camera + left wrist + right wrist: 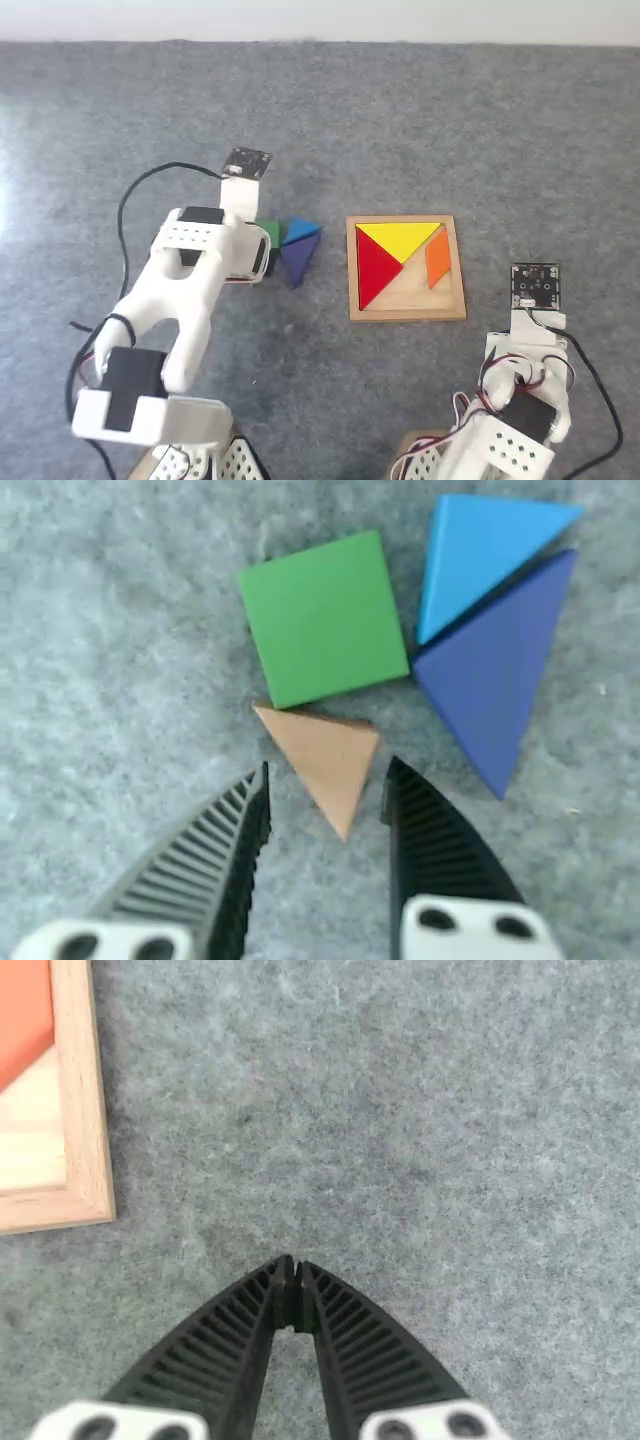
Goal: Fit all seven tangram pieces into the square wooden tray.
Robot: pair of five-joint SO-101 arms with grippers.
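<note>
The square wooden tray (406, 314) lies right of centre and holds a yellow triangle (398, 239), a red triangle (374, 267) and an orange piece (438, 258). Left of it on the carpet lie a green square (322, 617), a light blue triangle (473, 554), a dark blue triangle (497, 674) and a small tan triangle (327, 757). My left gripper (326, 780) is open, its fingertips on either side of the tan triangle's point. My right gripper (293, 1265) is shut with nothing in it, over bare carpet just off a corner of the tray (78, 1100).
Grey carpet covers the whole table. The left arm (190, 290) hangs over the loose pieces in the high view, hiding part of the green square (268, 232). The right arm (525, 380) stands at the front right, below the tray.
</note>
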